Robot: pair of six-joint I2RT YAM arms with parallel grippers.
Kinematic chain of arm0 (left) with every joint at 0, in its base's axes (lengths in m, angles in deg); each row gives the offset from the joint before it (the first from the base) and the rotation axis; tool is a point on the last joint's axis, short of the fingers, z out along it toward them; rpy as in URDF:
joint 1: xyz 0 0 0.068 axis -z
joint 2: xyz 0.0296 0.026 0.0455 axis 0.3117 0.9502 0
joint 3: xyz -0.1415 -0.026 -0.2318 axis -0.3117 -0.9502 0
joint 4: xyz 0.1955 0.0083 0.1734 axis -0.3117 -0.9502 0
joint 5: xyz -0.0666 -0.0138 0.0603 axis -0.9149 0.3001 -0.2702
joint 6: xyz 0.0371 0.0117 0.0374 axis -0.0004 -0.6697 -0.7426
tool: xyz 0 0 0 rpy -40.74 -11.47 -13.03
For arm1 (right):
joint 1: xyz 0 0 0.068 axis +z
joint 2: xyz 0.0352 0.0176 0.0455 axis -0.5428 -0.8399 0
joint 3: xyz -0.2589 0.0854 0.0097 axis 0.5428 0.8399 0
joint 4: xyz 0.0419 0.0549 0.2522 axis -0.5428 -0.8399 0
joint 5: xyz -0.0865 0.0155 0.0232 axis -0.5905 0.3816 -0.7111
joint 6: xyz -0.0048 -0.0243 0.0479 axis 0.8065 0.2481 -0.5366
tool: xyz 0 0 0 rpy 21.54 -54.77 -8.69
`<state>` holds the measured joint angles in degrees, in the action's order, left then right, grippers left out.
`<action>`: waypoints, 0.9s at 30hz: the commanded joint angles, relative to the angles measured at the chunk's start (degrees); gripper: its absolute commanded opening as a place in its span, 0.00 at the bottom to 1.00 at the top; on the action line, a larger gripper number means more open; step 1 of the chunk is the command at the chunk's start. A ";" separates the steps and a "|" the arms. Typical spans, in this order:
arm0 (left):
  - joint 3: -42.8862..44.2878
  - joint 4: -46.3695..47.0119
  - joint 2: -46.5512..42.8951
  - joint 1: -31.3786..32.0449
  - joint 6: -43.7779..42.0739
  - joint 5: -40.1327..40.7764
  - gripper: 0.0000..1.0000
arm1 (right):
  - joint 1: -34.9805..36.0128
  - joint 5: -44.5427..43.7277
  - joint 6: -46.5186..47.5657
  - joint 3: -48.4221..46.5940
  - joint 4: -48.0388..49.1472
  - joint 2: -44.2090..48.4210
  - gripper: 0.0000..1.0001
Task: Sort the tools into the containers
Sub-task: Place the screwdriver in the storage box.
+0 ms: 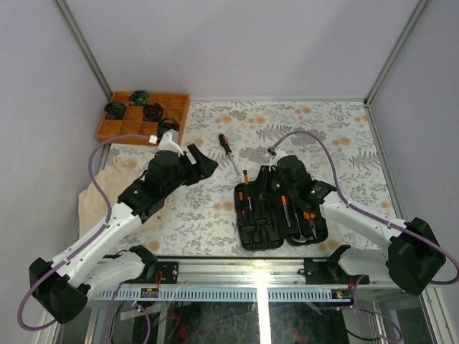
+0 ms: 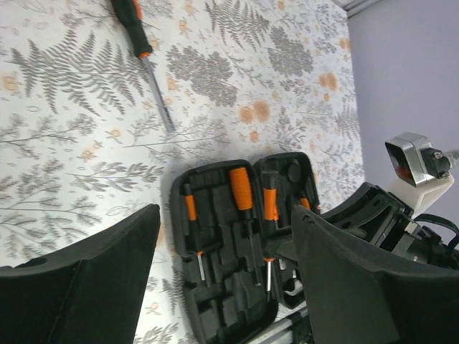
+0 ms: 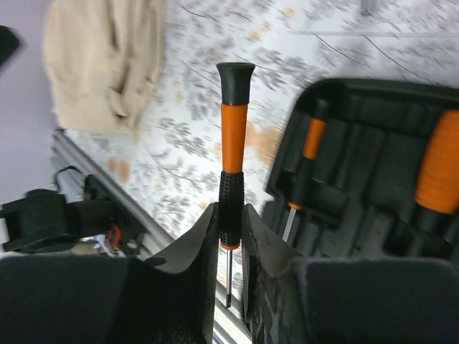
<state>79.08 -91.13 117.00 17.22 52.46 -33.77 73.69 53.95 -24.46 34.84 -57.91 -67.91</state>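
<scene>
The black tool case (image 1: 267,228) lies open near the table's front edge, with screwdrivers (image 1: 285,211) and pliers (image 1: 310,221) in its slots. My right gripper (image 3: 229,223) is shut on a small orange-and-black screwdriver (image 3: 233,143), held off the table at the case's left rim. A longer screwdriver (image 1: 228,150) lies loose on the patterned table behind the case. My left gripper (image 1: 203,163) hovers open and empty left of that loose screwdriver (image 2: 140,36). Between its fingers (image 2: 337,265) the case (image 2: 222,287) shows below.
An orange gridded tray (image 1: 118,130) with round black-green coiled items (image 1: 140,98) stands at the back left. A beige cloth (image 1: 100,197) lies at the left under the left arm. Grey walls close in the table; a metal rail (image 1: 258,276) runs along the front.
</scene>
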 commanded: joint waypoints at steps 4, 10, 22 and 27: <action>0.33 -7.34 -2.68 -2.33 -9.15 -0.66 0.74 | 0.79 -10.55 1.91 0.40 -10.72 1.19 0.00; -0.75 -9.29 -3.96 -4.92 -12.61 -1.98 0.75 | 6.58 -17.30 -0.40 -0.98 -13.71 -2.34 0.00; -2.34 -10.09 -3.42 -7.39 -16.75 -3.01 0.76 | 8.76 -23.02 -4.10 -2.51 -11.02 -9.84 0.01; -2.50 -10.18 -3.87 -7.67 -16.67 -2.71 0.77 | 8.84 -22.04 -3.77 -4.16 -9.86 -13.73 0.01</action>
<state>77.11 -101.07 113.85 10.11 37.40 -36.72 82.17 33.53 -27.63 33.92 -70.42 -79.85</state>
